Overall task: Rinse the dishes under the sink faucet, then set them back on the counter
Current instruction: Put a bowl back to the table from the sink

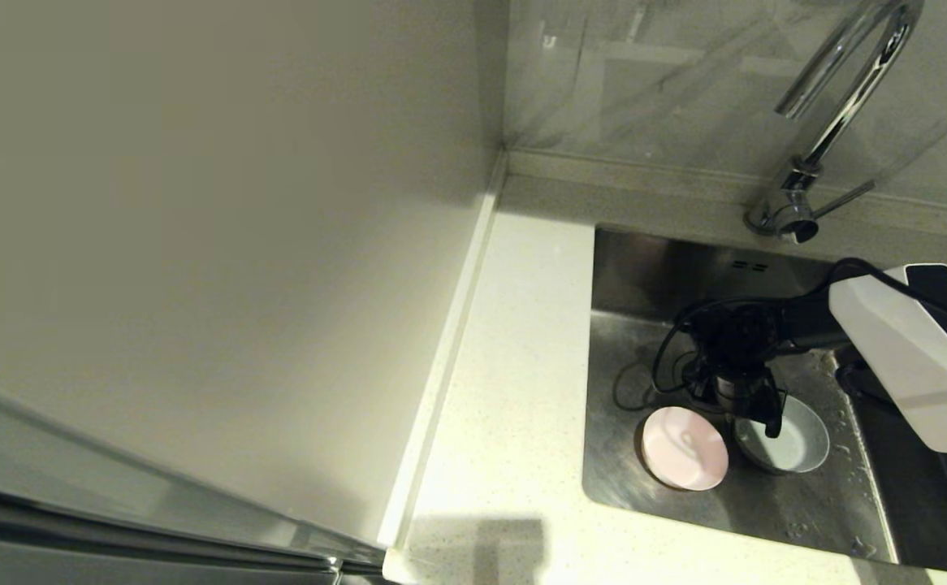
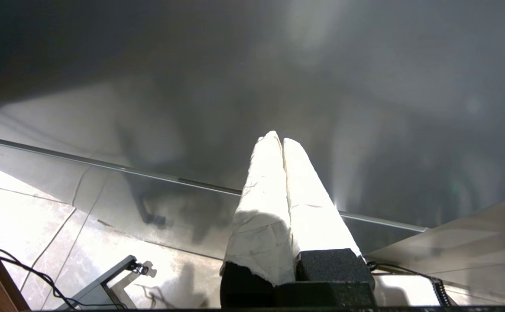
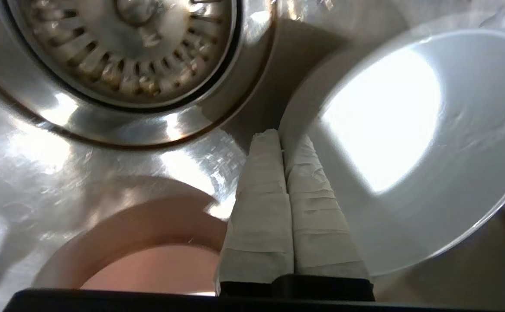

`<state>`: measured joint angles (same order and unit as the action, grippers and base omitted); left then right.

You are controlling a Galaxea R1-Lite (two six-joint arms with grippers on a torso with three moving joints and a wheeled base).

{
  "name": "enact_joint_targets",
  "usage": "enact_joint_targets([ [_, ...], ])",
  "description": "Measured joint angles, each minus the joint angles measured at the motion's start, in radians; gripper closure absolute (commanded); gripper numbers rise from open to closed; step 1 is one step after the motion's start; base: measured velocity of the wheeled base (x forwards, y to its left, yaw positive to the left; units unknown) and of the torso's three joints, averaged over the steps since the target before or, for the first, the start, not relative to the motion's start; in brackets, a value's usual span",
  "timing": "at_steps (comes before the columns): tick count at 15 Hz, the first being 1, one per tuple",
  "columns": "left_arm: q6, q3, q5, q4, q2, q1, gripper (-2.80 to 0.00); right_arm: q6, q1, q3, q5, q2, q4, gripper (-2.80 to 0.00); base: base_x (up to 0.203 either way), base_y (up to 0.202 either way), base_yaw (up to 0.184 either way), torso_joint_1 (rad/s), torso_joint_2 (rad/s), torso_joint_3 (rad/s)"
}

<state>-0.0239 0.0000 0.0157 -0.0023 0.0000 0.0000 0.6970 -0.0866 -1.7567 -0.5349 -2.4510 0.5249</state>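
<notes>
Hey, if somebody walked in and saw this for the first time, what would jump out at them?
First, the right gripper reaching down into the sink, its taped fingers pinched on the rim of the blue-grey dish. A pink dish lies right beside it on the sink floor, near the drain. The tall chrome faucet arches over the basin's far edge.

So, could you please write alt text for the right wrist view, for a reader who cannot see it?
The right gripper, fingers closed, pinches the rim of a pale blue-grey dish lying on the floor of the steel sink. The round drain strainer sits just beyond the fingertips, and part of a pale pink dish shows beside the gripper.
</notes>
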Motion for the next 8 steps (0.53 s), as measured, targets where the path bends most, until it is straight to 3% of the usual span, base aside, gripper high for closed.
enact_joint_targets([
  [5,0.000,0.000,0.000,0.000,0.000,0.000,0.00,-0.012,-0.002,0.022,-0.043,0.088,0.004,0.00,0.000,0.000,0.000,0.000,0.00,0.000],
  [8,0.000,0.000,0.000,0.000,0.000,0.000,0.00,-0.059,-0.019,0.075,-0.058,0.257,0.013,0.00,0.000,0.000,0.000,0.000,0.00,0.000],
])
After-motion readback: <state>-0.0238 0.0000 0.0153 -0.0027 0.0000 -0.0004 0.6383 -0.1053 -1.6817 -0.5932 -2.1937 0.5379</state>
